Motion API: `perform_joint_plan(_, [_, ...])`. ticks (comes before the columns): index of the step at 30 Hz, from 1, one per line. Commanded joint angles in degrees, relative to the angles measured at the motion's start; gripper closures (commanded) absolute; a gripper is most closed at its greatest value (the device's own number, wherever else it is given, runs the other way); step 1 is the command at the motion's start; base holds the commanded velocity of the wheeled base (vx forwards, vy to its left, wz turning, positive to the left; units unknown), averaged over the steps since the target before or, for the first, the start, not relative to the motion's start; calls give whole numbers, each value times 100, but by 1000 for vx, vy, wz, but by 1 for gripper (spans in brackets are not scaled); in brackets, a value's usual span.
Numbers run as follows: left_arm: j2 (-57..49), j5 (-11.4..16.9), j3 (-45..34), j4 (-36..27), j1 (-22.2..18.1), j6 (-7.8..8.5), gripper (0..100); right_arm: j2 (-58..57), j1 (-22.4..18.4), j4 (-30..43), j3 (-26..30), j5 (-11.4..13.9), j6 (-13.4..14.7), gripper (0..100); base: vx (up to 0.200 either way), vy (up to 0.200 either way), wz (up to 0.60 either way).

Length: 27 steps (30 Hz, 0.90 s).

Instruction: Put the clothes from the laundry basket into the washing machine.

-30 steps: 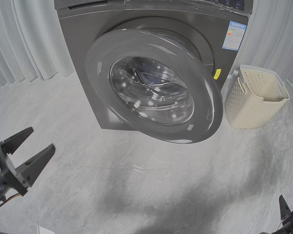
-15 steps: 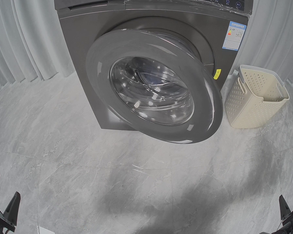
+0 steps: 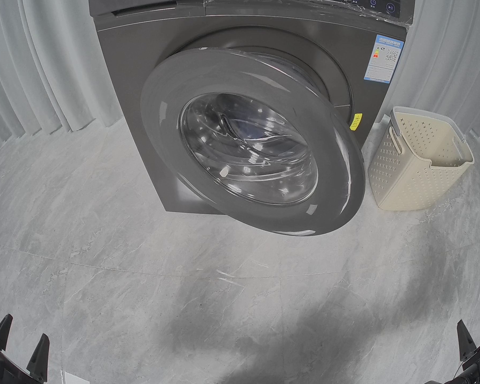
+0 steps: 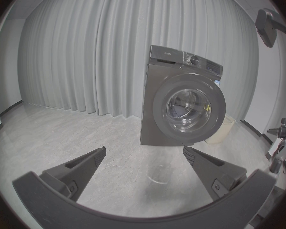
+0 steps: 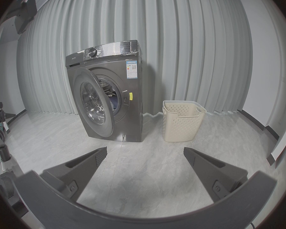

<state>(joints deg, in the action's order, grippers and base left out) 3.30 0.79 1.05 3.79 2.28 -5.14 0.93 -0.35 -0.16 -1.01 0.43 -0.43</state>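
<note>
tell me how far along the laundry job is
Done: the basket looks empty where its inside shows, and a bluish item sits inside the washer, seen through the half-open door. In hand: nothing; the left tool and right tool are open, low and far from both. Left: possibly only shutting that door.

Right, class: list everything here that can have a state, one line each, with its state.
washing machine door: open, swung partway out.
laundry basket: upright on the floor, no clothes visible inside.
left gripper: open, empty.
right gripper: open, empty.
</note>
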Motion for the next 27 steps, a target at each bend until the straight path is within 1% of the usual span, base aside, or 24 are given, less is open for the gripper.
perform_joint_plan(1, [-313,97,-105,25,-202,-233,0,-31,0,-2,101,1,-1,0,0,0,0])
perform_joint_plan(3, [-313,149,-105,25,-202,-268,0,-31,0,-2,101,1,-1,0,0,0,0])
perform_joint_plan(6, [-313,413,-105,34,-202,-303,0,-31,0,-2,101,1,-1,0,0,0,0])
perform_joint_plan(8, [-313,457,-105,25,-202,-268,0,-22,0,-2,101,19,-19,0,0,0,0])
perform_joint_plan(11, [-313,413,-105,8,-210,-162,0,-93,-17,16,92,1,-19,0,0,0,0])
perform_joint_plan(13, [-313,264,-105,-1,-219,-154,0,-93,-17,7,101,19,34,0,0,0,0])
perform_joint_plan(15, [-313,237,-105,-1,-219,-145,0,-93,-17,-2,101,19,34,0,0,0,0])
perform_joint_plan(16, [-313,-273,-96,-19,-210,-30,0,-75,0,-415,-382,89,113,0,0,0,0])
perform_joint_plan(17, [-313,-457,-87,-72,-219,66,0,-14,27,-555,-716,124,210,0,0,0,0])
perform_joint_plan(18, [-313,-457,-87,-72,-219,66,0,-14,27,-555,-716,124,210,0,0,0,0])
perform_joint_plan(19, [-278,-536,-78,-230,-228,172,0,259,123,-564,-1235,203,245,0,0,0,0])
perform_joint_plan(20, [-242,-519,-52,-300,-219,180,0,698,281,-538,-1542,309,236,0,0,0,0])
perform_joint_plan(21, [-242,-519,-52,-309,-210,198,0,777,317,-538,-1578,344,227,0,0,0,0])
perform_joint_plan(22, [-304,-308,-87,-379,-202,383,0,1287,501,-538,-1657,581,236,0,0,0,0])
perform_joint_plan(23, [-304,-53,-96,-379,-202,488,0,1656,580,-564,-1630,784,280,0,0,0,0])
perform_joint_plan(24, [-313,70,-96,-388,-202,585,0,2026,659,-599,-1604,950,324,0,0,0,0])
perform_joint_plan(25, [-313,140,-96,-388,-210,620,0,2447,765,-608,-1578,1135,456,0,0,0,0])
perform_joint_plan(27, [-313,88,-96,-388,-210,620,0,3089,1002,-670,-1569,1408,860,0,0,0,0])
